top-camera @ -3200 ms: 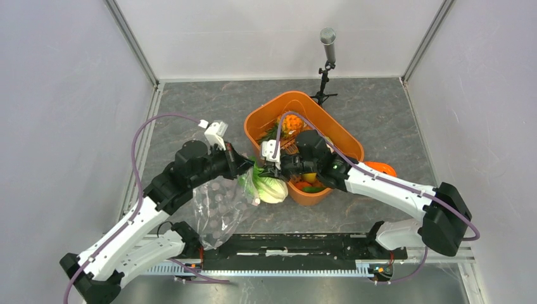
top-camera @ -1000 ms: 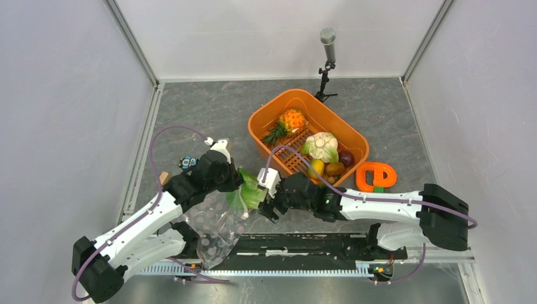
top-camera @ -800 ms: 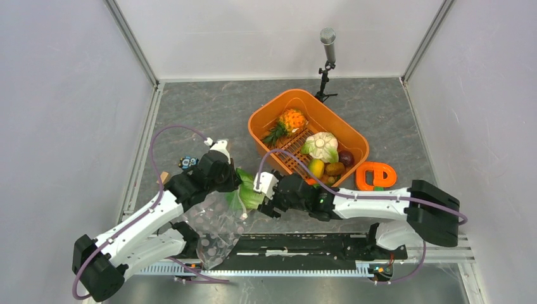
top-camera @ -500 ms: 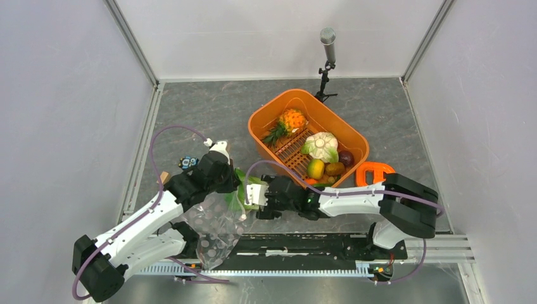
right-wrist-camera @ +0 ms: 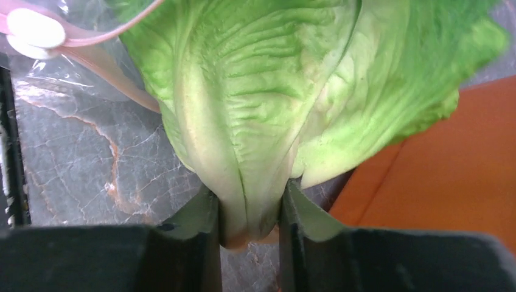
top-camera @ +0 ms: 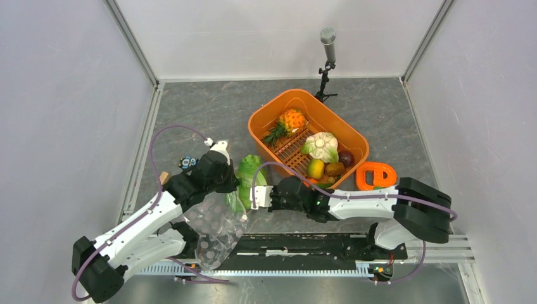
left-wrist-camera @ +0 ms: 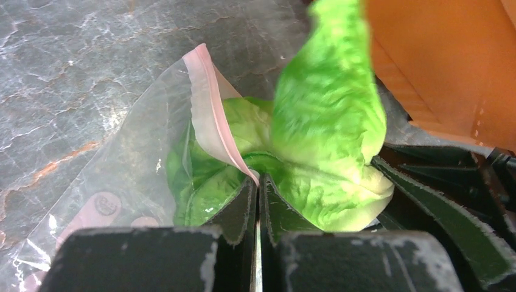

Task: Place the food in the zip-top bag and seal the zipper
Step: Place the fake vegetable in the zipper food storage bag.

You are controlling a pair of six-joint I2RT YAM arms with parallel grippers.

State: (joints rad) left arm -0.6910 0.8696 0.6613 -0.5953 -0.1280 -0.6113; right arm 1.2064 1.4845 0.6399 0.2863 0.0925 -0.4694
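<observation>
The green-white cabbage (top-camera: pixel 249 177) lies between my two grippers, left of the orange basket. My right gripper (right-wrist-camera: pixel 249 210) is shut on its pale stem end (right-wrist-camera: pixel 246 182); its leafy end sits in the mouth of the clear zip-top bag (top-camera: pixel 215 223). My left gripper (left-wrist-camera: pixel 257 185) is shut on the bag's pinkish zipper strip (left-wrist-camera: pixel 213 115) and holds the mouth up and open. The cabbage (left-wrist-camera: pixel 328 134) fills the left wrist view, partly inside the bag (left-wrist-camera: pixel 122 176). A pineapple (top-camera: pixel 291 119), cauliflower (top-camera: pixel 322 145), mango (top-camera: pixel 315 168) and purple fruit (top-camera: pixel 346 158) lie in the basket.
The orange slotted basket (top-camera: pixel 266 114) stands right of the cabbage, its wall close to my right gripper (right-wrist-camera: pixel 438 176). An orange ring-shaped piece (top-camera: pixel 375 176) lies right of the basket. A microphone stand (top-camera: pixel 327 63) is at the back. The black rail (top-camera: pixel 285 244) runs along the near edge.
My right gripper carried the cabbage from the basket's front left to the bag and pushed its leafy end into the mouth. The left gripper kept its hold on the bag's rim.
</observation>
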